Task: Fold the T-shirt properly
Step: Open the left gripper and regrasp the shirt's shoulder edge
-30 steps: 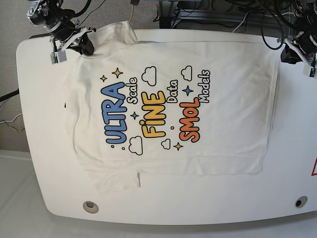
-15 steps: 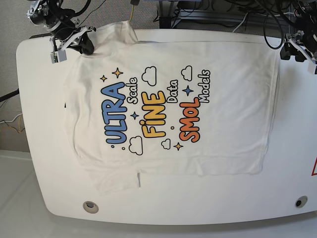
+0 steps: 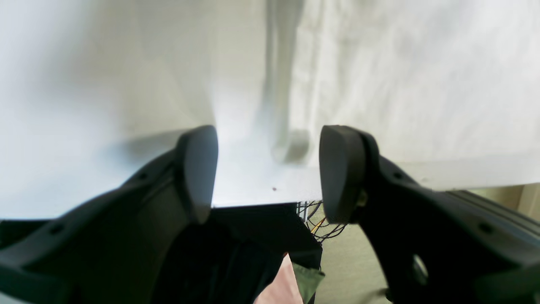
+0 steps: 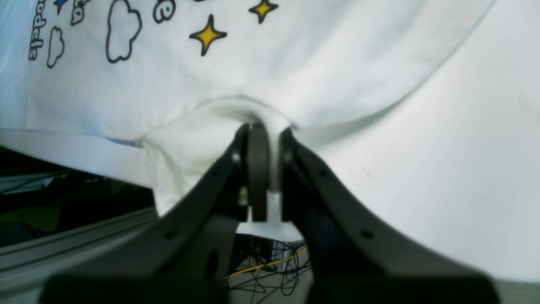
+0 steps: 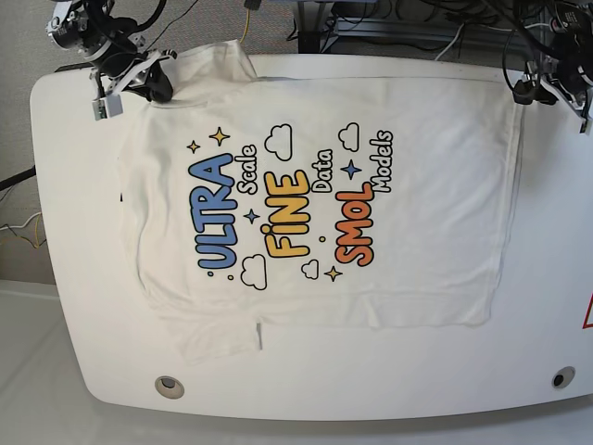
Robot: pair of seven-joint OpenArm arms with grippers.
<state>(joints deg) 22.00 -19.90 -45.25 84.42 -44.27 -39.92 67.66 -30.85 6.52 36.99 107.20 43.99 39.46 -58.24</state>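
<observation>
Barely begun: T-shirt (image 5: 315, 204) spread flat, print up, across the white desk (image 5: 56, 185), 0 folds made. Right end effector (image 4: 263, 139) clenched on a pinch of cloth at the far edge. Left end effector (image 3: 268, 169) released, gaping over the opposite far corner, gripping nothing. Cables (image 5: 389, 28) behind; nothing seems to block.
</observation>
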